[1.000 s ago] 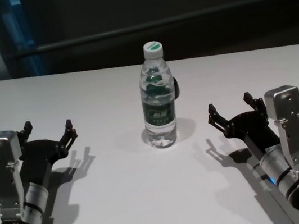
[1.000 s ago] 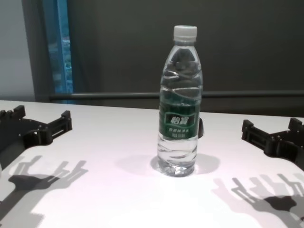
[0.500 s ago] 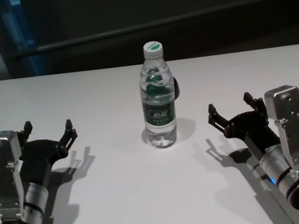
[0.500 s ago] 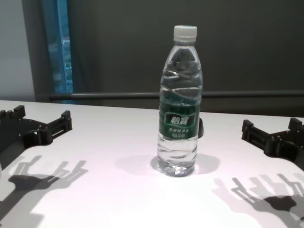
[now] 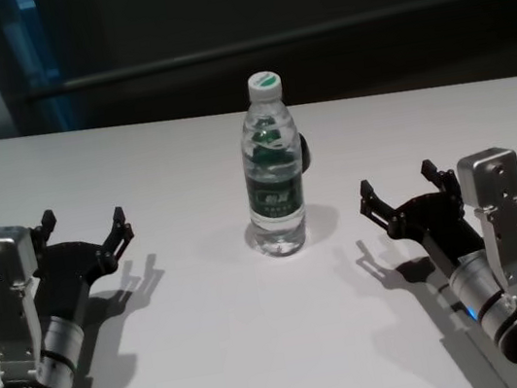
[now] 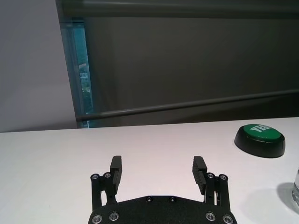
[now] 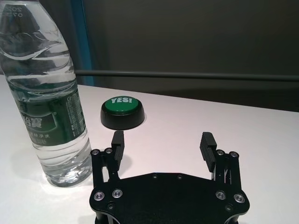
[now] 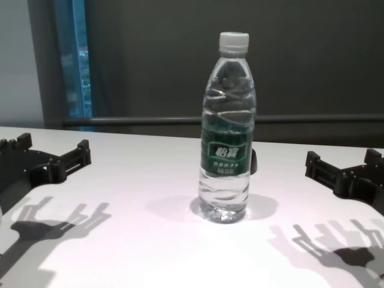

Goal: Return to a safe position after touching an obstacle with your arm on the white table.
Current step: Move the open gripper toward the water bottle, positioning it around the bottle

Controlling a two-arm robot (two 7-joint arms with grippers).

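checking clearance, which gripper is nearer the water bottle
Right, slightly. The right gripper sits open just off the water bottle; the left gripper, open, is farther off.

Premises present as a robot test or demonstration room, not a home or shop. Evidence: a broad, plain white surface (image 5: 213, 339) carrying only a clear water bottle (image 5: 273, 167) and a black round button with a green top marked "YES!" (image 7: 122, 112), an arrangement typical of a staged trial. Behind it stands a dark, unadorned wall (image 8: 312, 60) with a horizontal rail (image 8: 150, 121), beside a narrow blue-tinted glass strip (image 6: 83, 70) and a pale grey panel (image 6: 32, 65).
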